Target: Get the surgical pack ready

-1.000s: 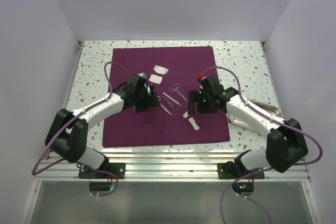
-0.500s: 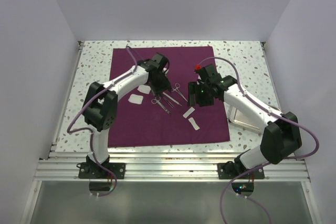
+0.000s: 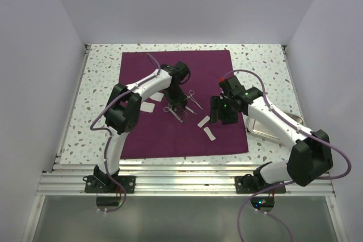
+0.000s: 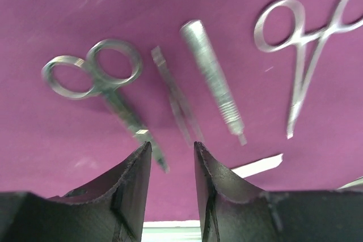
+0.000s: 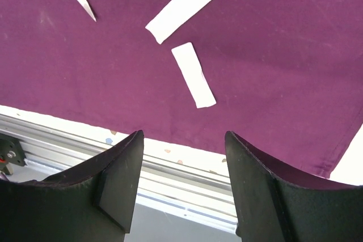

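While the plum-purple cloth (image 3: 142, 134) is lying flat on the speckled table (image 3: 96, 89), the steel tray (image 3: 290, 118) is sitting just off its right edge. The right arm is covering most of it, so I cannot tell what it is holding. The left gripper (image 4: 172, 145) is hovering low over the cloth's middle, its fingers a narrow gap apart and pinching nothing. Ahead of it, scissors (image 4: 93, 72), tweezers (image 4: 173, 100), a straight metal handle (image 4: 212, 83) and ring-handled forceps (image 4: 303, 49) are lying side by side. The right gripper (image 5: 184, 135) is hanging partly open and empty above the cloth's near edge, near a gauze pad (image 5: 180, 8) and a second pad (image 5: 194, 75).
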### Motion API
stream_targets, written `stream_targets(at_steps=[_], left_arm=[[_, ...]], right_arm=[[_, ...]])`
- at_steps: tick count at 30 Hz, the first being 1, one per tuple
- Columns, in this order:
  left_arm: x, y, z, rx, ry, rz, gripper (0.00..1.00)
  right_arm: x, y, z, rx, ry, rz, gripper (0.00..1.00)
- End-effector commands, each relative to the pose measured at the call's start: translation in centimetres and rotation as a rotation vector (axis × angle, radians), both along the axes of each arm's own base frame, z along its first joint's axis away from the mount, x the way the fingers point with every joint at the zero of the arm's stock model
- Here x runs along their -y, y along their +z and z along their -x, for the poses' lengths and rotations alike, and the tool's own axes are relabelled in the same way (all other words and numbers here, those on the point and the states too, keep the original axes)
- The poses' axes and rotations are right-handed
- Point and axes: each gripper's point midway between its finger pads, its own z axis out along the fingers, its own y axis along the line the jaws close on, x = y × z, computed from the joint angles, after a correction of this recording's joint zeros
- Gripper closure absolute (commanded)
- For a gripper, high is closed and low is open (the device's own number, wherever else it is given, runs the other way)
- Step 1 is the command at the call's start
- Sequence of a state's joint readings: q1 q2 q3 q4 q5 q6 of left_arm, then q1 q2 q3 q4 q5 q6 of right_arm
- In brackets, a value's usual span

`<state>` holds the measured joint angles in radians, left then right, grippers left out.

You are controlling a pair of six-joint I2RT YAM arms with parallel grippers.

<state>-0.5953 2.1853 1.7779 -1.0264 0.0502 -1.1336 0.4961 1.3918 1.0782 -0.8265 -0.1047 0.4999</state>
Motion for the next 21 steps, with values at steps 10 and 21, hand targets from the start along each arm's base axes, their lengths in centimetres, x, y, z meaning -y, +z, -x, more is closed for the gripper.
stream_targets(at_steps=[10, 21], left_arm=[[-0.2, 0.3, -1.4, -0.043, 0.036, -0.017, 0.65], [-0.3, -0.6, -2.4, -0.052, 0.047, -0.023, 0.69]], right_arm=[[1.1, 2.3, -1.4, 0.034, -0.048, -0.034, 0.37], [1.8, 1.9, -2.1, 0.021, -0.059, -0.071, 0.38]])
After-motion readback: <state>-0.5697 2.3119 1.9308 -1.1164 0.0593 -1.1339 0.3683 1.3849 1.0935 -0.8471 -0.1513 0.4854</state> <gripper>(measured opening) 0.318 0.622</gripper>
